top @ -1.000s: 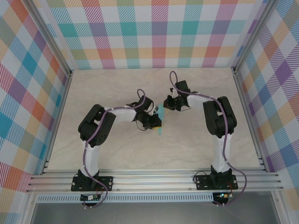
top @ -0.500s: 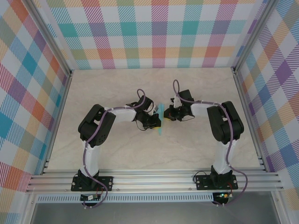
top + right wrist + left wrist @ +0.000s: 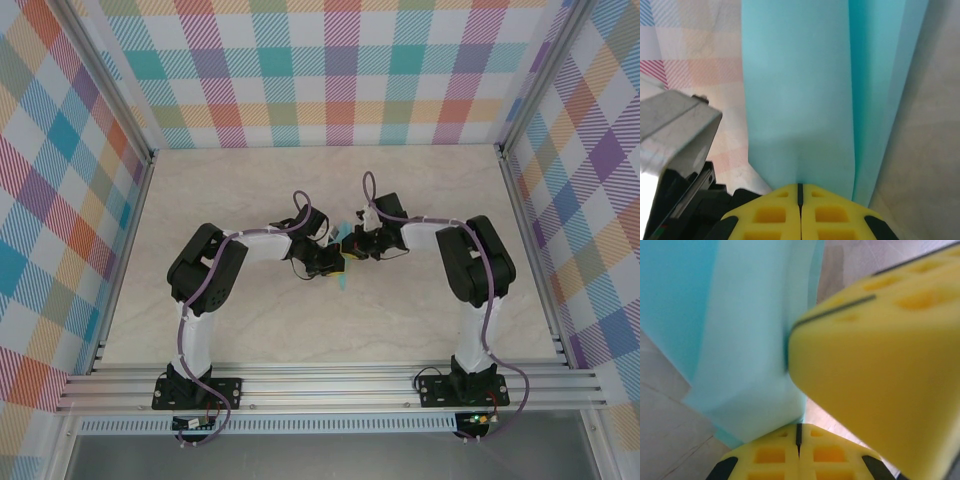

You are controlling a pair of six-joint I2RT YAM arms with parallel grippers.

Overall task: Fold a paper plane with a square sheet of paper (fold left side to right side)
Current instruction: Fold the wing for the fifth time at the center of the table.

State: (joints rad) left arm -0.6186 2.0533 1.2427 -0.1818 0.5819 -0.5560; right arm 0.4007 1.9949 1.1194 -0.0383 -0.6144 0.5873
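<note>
Left gripper [image 3: 335,263] up first, at mid-counter: its yellow fingers are pressed flat together, clamped on the lower edge of the turquoise paper [image 3: 747,340]. The paper rises from that seam as a narrow, layered, folded strip. From above, a sliver of it pokes out toward the near side, just under the gripper. Right behind, nose to nose with it, comes the right gripper [image 3: 352,245]. Its fingers are squeezed tight too, pressing against the same strip, and a long crease runs up the paper away from them. One of its yellow pads [image 3: 880,365] looms just beside the paper. Beyond lies the pale marbled counter [image 3: 250,190], then the plaid back wall [image 3: 320,70].
</note>
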